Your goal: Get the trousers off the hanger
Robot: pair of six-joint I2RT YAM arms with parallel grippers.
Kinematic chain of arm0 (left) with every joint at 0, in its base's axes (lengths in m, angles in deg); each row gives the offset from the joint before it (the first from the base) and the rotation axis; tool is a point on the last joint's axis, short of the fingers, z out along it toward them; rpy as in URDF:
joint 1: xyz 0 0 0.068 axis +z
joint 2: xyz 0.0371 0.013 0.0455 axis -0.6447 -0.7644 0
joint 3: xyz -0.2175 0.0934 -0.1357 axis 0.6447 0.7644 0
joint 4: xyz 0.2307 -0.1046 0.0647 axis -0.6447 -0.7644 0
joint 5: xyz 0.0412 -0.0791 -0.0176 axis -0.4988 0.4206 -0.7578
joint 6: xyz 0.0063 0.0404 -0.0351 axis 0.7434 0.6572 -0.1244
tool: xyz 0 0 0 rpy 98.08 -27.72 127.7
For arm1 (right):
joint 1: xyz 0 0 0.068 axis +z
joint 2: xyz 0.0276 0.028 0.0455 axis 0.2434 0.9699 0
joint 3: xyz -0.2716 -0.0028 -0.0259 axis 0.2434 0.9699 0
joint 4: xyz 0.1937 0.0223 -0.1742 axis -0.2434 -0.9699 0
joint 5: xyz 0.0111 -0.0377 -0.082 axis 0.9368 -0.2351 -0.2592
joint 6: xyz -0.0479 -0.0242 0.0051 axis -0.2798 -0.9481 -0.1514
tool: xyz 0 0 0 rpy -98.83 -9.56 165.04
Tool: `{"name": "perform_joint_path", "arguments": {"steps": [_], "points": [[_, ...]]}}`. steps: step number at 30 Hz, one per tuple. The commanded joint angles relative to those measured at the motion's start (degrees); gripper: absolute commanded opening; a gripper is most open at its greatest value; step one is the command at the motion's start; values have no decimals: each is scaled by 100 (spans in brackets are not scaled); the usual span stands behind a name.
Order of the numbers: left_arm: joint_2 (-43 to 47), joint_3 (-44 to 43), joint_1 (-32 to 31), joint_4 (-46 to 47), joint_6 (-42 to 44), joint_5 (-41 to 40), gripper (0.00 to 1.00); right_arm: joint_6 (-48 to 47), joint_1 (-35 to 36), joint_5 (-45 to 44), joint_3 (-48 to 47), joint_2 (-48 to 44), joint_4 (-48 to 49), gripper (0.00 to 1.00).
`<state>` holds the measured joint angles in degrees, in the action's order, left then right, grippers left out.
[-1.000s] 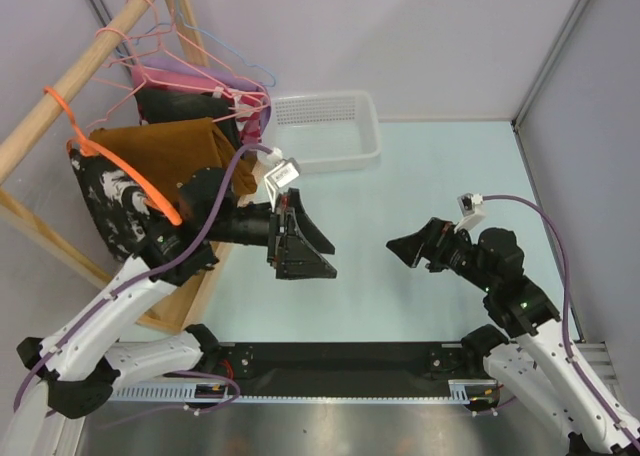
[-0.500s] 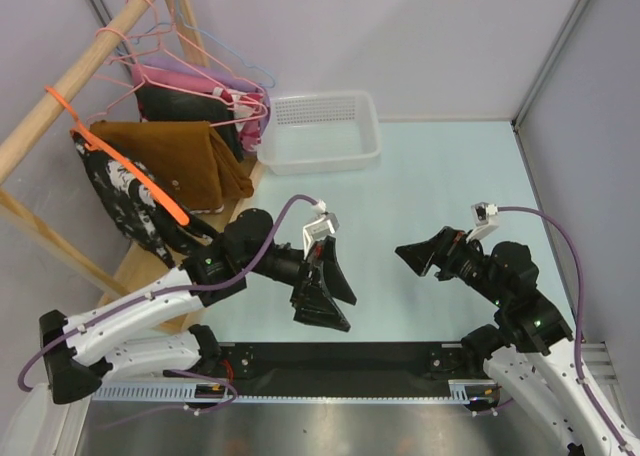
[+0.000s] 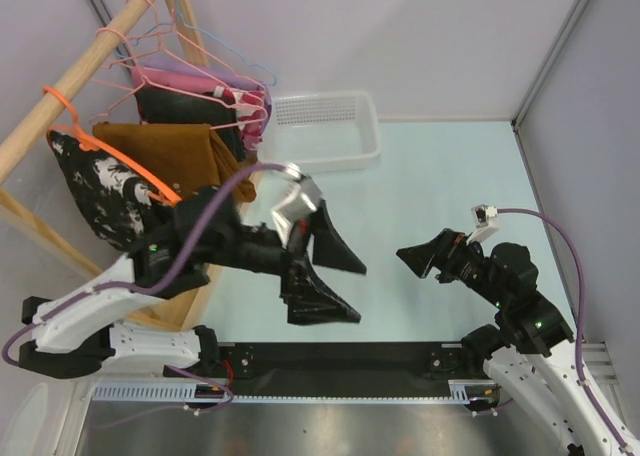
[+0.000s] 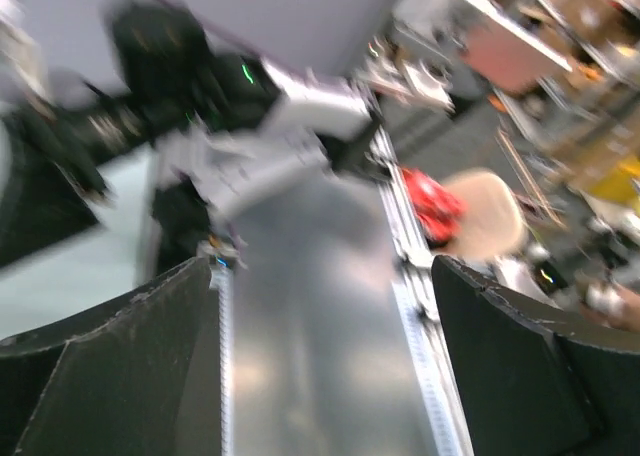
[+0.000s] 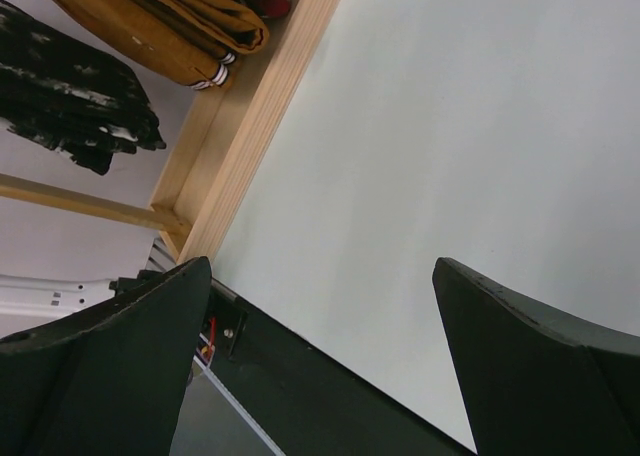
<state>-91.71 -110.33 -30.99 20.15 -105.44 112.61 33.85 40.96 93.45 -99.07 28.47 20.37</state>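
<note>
Above the desk (image 3: 450, 176): left tool (image 3: 357, 294) spread wide, empty.
Right tool (image 3: 403, 253): released, empty.
Brown trousers (image 3: 175, 156): hanging from rail (image 3: 90, 61), far left.
Printed trousers (image 3: 95, 191): just beside brown pair.
Hanger (image 3: 120, 158): orange, running between both pairs.

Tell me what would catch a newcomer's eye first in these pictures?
At far left, rust-brown trousers and black-and-white trousers hang from a wooden rail, an orange hanger showing between them. Nearer, the left gripper and right gripper hover open and empty over the pale table, a white basket behind them.
</note>
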Motion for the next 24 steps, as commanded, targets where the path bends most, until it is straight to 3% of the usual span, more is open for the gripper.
{"name": "perform_joint_path", "arguments": {"steps": [1,4,8,11,24], "points": [[-75,-1476,-6,-1251,834,-2063,98,-18,-24,1,-47,-42,85,100],[-84,-2215,-6,-1585,1054,-2944,98,44,-16,80,6,-24,182,100],[-119,-3137,-15,-2391,1107,-5173,97,61,-15,133,15,11,226,100],[-40,-3403,-15,-2868,1037,-6230,97,70,-24,151,24,28,235,100],[1137,-2903,-6,-3985,440,-8490,93,123,11,659,147,564,945,100]]}}
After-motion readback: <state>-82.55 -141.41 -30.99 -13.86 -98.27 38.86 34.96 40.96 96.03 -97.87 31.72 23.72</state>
